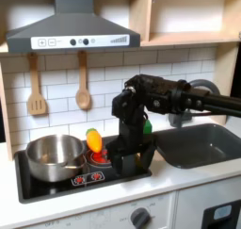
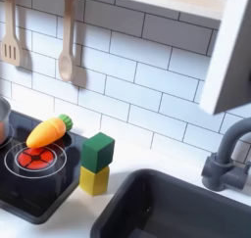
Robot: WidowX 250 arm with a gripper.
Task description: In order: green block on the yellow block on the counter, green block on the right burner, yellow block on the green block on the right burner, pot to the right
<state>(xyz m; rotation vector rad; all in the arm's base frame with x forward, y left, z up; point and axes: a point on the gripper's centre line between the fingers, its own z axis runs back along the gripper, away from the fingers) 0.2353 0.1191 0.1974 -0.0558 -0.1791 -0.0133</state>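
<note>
In the second exterior view the green block (image 2: 98, 150) sits on top of the yellow block (image 2: 94, 180) on the pale counter (image 2: 69, 222), just right of the black hob. The right burner (image 2: 34, 160) has an orange carrot toy on it, and a red centre. In the first exterior view my black arm reaches down from the right, and the gripper (image 1: 126, 159) hangs low by the hob's right end. Its fingers are too dark to read. A sliver of green (image 1: 146, 127) shows beside the arm. The steel pot (image 1: 54, 155) stands on the left of the hob, and the right burner (image 1: 102, 158) lies beside it.
An orange carrot toy (image 2: 49, 130) lies on the right burner. The dark sink (image 1: 202, 143) and grey faucet (image 2: 230, 154) are to the right in both exterior views. A wooden spatula (image 1: 36, 91) and spoon (image 1: 83, 87) hang on the tiled wall.
</note>
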